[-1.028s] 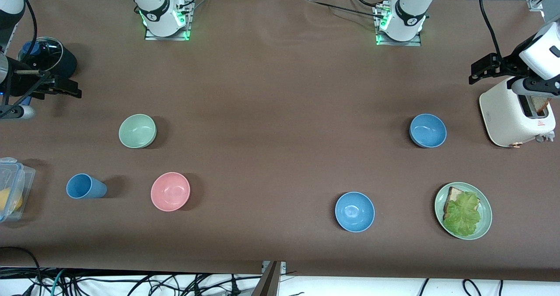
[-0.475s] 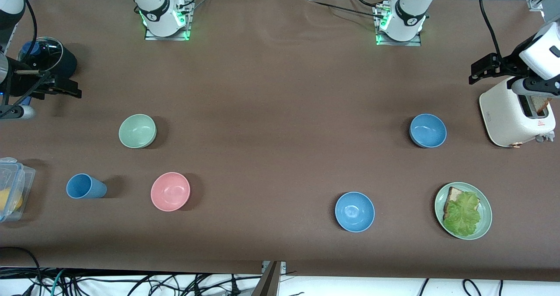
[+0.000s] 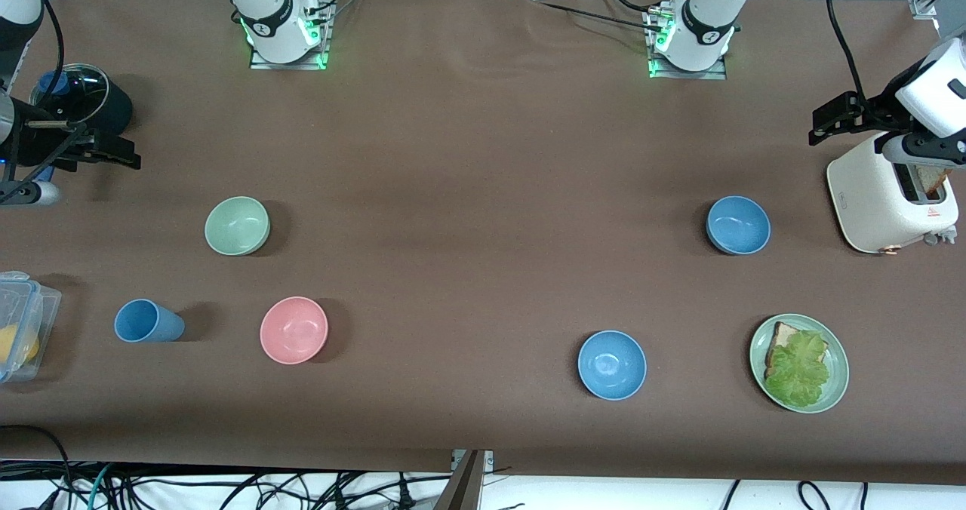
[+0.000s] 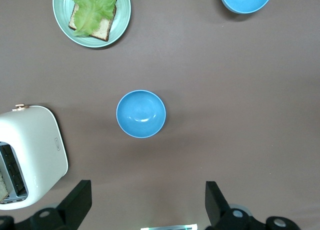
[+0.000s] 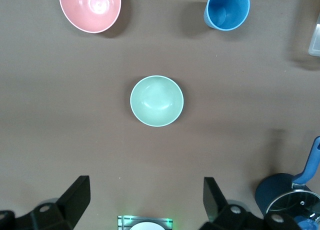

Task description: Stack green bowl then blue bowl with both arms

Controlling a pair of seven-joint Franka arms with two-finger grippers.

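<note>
Front view shows the task not yet begun: nothing is stacked and every bowl stands alone on the table (image 3: 468,155). The green bowl (image 3: 237,225) sits toward the right arm's end of the table, with a pink bowl (image 3: 293,330) and a blue cup (image 3: 147,321) nearer the front edge. The blue bowl (image 3: 738,225), the duller of two, lies toward the left arm's end, beside a white toaster (image 3: 879,201). A brighter blue bowl (image 3: 612,364) and a green plate (image 3: 836,389) with a sandwich stand nearer the front edge.

The right gripper (image 3: 113,155) is held above the table's edge at its own end, over a dark pot (image 3: 83,99), jaws spread wide and empty. The left gripper (image 3: 819,125) is held over the toaster's corner at the other end, jaws likewise wide and empty.

The step in hand is judged to be the reach for the green bowl. In the right wrist view that bowl (image 5: 156,100) is centred between the fingers (image 5: 75,197), so a straight descent onto its rim is called for. The left arm appears similarly lined up on the blue bowl (image 4: 141,113).
</note>
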